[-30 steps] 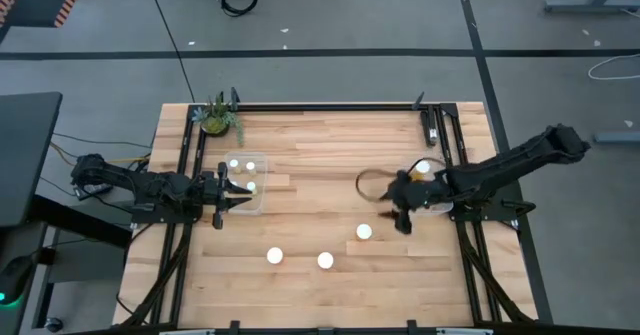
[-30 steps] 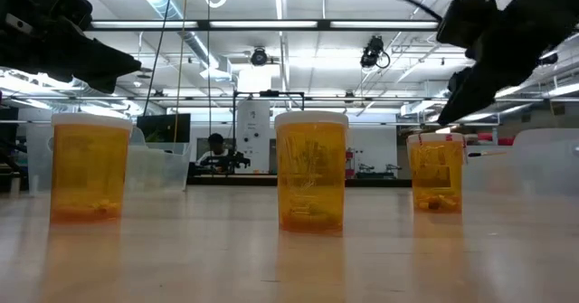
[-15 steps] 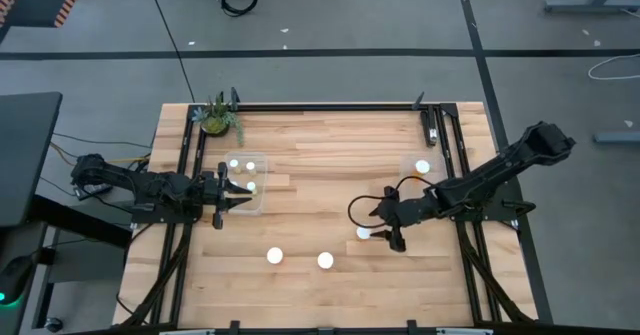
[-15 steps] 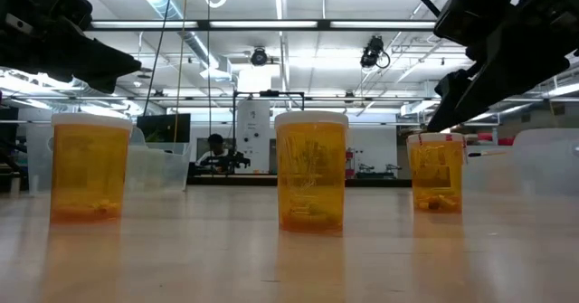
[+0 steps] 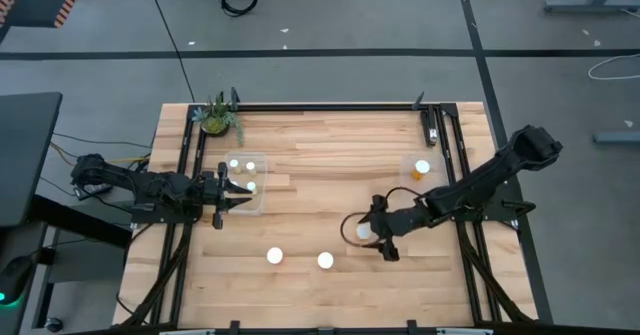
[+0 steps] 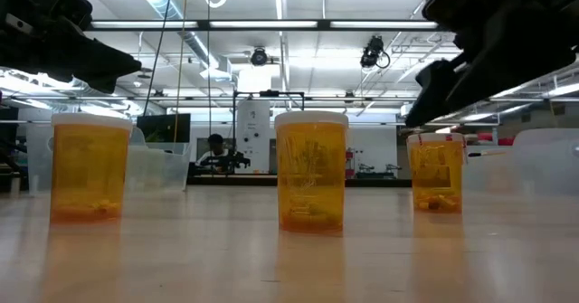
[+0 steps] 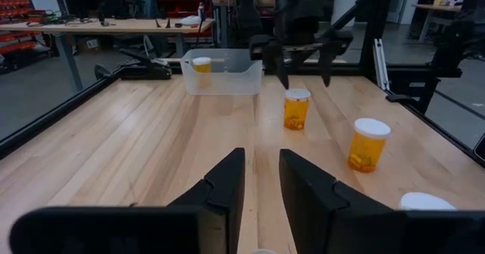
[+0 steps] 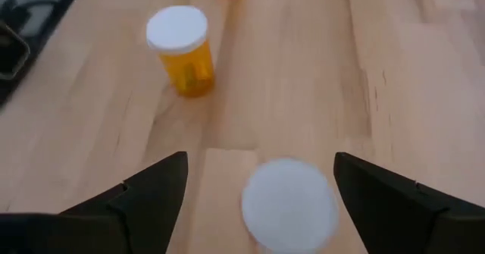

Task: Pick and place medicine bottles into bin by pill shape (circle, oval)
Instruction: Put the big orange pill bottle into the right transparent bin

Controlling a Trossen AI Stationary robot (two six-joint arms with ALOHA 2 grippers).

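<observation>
No label on any bottle is readable. Your right claw (image 5: 372, 237) hangs spread wide over one medicine bottle (image 5: 364, 232) mid-bench, gripping nothing. Two more bottles (image 5: 274, 257) stand toward the bench's (image 5: 330, 165) near edge, open wood around them. Your left claw (image 5: 243, 197), fingers narrowly parted and empty, waits by the clear bin (image 5: 262, 183).

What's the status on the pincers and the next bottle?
Right pincer open, straddling loose bottle, not gripping. Left pincer empty over left bin. Nothing in the way.

Three upright, white-capped orange medicine bottles (image 5: 325, 261) stand on bare wood; others sit in bins.
</observation>
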